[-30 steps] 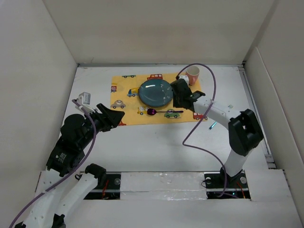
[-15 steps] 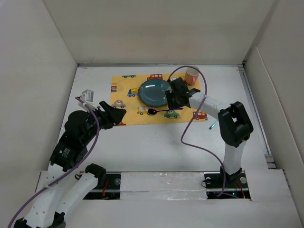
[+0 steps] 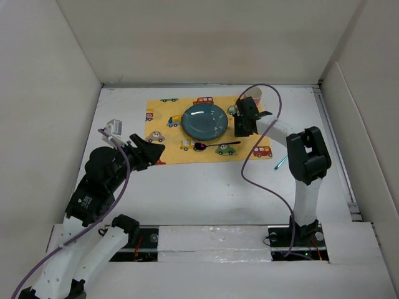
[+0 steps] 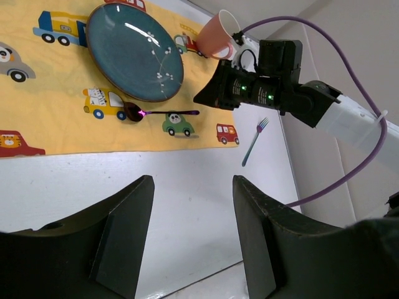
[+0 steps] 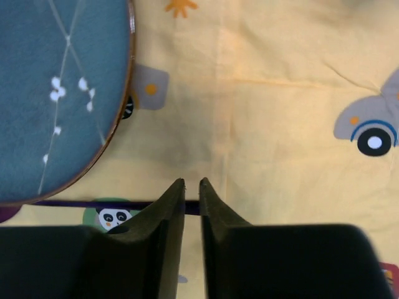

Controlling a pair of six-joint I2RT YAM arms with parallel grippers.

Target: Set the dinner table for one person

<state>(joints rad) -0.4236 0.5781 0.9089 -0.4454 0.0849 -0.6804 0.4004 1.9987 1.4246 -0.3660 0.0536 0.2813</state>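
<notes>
Over the last 1 second the right gripper [image 3: 240, 129] goes in against the right rim of the plate [image 3: 204, 121] and then draws back, so it now hangs just right of the plate, clear of it. The plate itself sits where it did, in the middle of the yellow car-print mat [image 3: 163, 115]. I judge that the plate is now settled and that step is closed. In the right wrist view the jaws are barely parted, with only a thin slit between them, pinching nothing. The purple spoon [image 3: 209, 146] lies just on the near side of the plate. The pink cup [image 3: 255, 94] stands to the plate's far right. The teal fork [image 3: 278, 164] lies on the bare white bench [image 3: 206, 193], well to the plate's near right and off the mat, so it looks like the piece left to bring in. The bench spreads under everything, with the plate on its far half. The right arm folds sharply at the elbow, its forearm reaching in towards the plate from the right. The left gripper [image 3: 149, 151] has hardly moved, hovering to the plate's near left, jaws partly open and empty.
</notes>
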